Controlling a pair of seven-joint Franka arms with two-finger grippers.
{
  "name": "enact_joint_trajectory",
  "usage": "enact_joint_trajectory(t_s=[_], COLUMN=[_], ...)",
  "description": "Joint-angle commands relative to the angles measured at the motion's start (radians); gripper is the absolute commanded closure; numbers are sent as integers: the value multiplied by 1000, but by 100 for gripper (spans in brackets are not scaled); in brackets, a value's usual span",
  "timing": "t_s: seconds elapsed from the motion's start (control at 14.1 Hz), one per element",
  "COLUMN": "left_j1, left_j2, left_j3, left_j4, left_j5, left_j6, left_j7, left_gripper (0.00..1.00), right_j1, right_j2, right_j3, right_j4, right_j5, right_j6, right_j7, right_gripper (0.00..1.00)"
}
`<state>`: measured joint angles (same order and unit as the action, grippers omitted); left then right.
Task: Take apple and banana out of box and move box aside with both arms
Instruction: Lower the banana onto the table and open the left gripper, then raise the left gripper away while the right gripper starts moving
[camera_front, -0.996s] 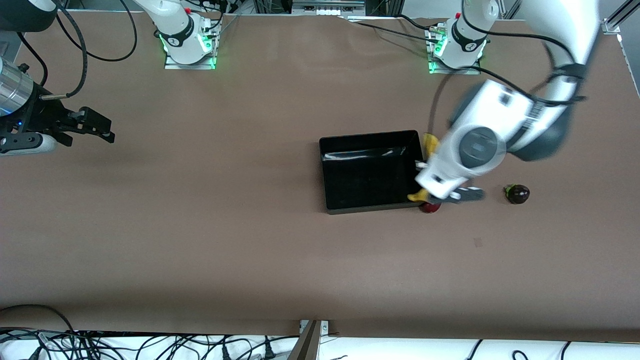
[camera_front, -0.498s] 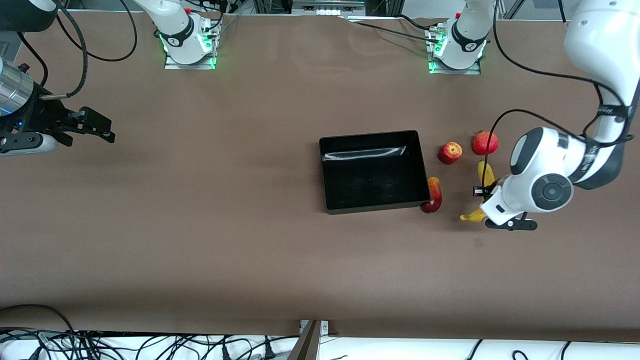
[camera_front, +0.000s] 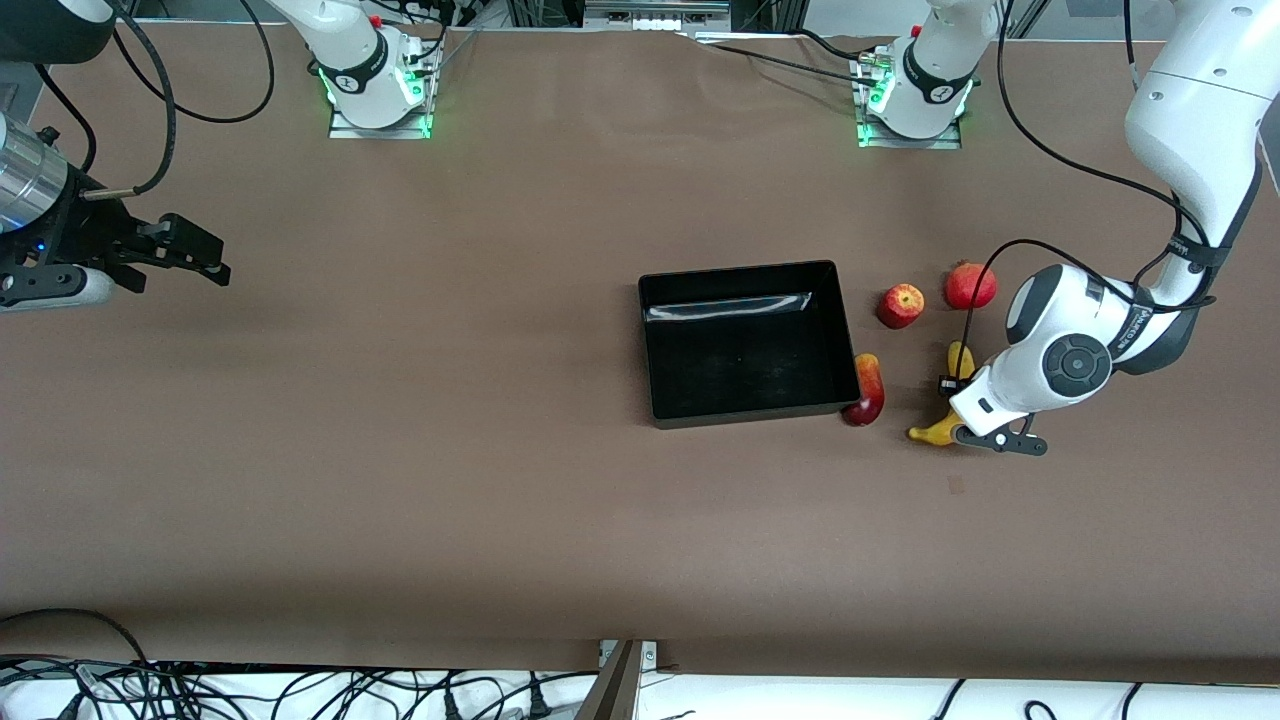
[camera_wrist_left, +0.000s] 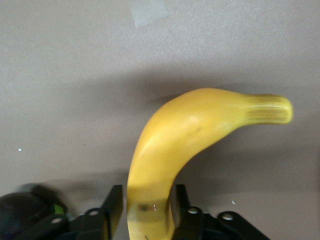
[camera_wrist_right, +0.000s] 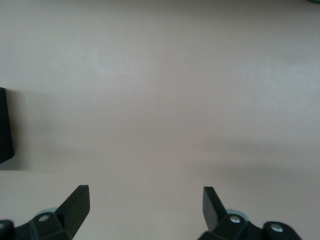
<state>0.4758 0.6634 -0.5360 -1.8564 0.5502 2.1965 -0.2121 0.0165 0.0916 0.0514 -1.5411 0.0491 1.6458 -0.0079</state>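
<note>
**A:** so what's the left claw (camera_wrist_left: 145, 207) up to?

**B:** it's letting go of the long curved yellow banana (camera_wrist_left: 185, 145). In the left wrist view the two black fingers (camera_wrist_left: 113, 204) sit with slight gaps on either side of the fruit around its middle, and the rest of the banana curves away from them over the brown table (camera_front: 400, 450). Can't tell if the banana is touching the table or just above it.

**A:** and where is that in the front view?

**B:** toward the left arm's end of the table, beside the glossy black rectangular plastic tray (camera_front: 650, 350) but clearly apart from it. Only the two yellow ends of the banana (camera_front: 935, 430) peek out from under the white wrist.

**A:** other fruit?

**B:** the small round red apple with yellow patches (camera_front: 901, 305) sits between the tray and a rounder all-red fruit (camera_front: 970, 286), both farther from the front camera than the banana. A longish red-and-yellow fruit (camera_front: 866, 392) lies right against the tray's corner. There's also a dark roundish thing with a green bit (camera_wrist_left: 22, 212) just beside the claw in the left wrist view; no idea what it is.

**A:** right claw?

**B:** the right claw (camera_front: 185, 252) waits over bare table at the right arm's end, well apart from everything, fingers (camera_wrist_right: 77, 202) spread wide, holding nothing.
</note>
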Motion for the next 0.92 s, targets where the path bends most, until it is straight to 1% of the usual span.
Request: enact_joint_trajectory(t_s=[0.0,0.14,0.21,0.36,0.43,0.5,0.57,0.64,0.71,0.78,0.85], left_j1=[0,1,1,1,0,-14,-37,-43,-68,-156,-230], left_j2=[-82,-154,-172,-180,-179,-198,-243,-264,-324,-362,-381], left_j3=[-42,-117,-152,-232,-258,-250,-239,-210,-147,-10,120], left_j4=[38,112,170,325,403,449,450,459,448,445,445], left_j5=[8,7,5,-10,-41,-86,-108,-133,-195,-269,-345], left_j6=[-90,-223,-312,-525,-632,-677,-681,-685,-682,-678,-676], left_j7=[14,13,14,19,20,26,36,49,94,155,202], left_gripper=[0,0,0,0,0,0,0,0,0,0,0], right_j1=[5,5,5,5,5,5,5,5,5,5,7], right_j2=[-4,-4,-4,-4,-3,-4,-4,-4,-1,0,0], right_j3=[2,2,2,2,2,1,1,1,1,1,2], right_j4=[9,9,9,9,9,9,9,7,6,7,9], right_j5=[-9,-9,-9,-9,-11,-12,-12,-14,-14,-11,-2], right_j6=[-12,-11,-12,-12,-11,-12,-12,-12,-12,-11,-9], right_j7=[3,-3,-3,-1,-7,-9,-9,-9,-9,-9,2], right_gripper=[0,0,0,0,0,0,0,0,0,0,0])
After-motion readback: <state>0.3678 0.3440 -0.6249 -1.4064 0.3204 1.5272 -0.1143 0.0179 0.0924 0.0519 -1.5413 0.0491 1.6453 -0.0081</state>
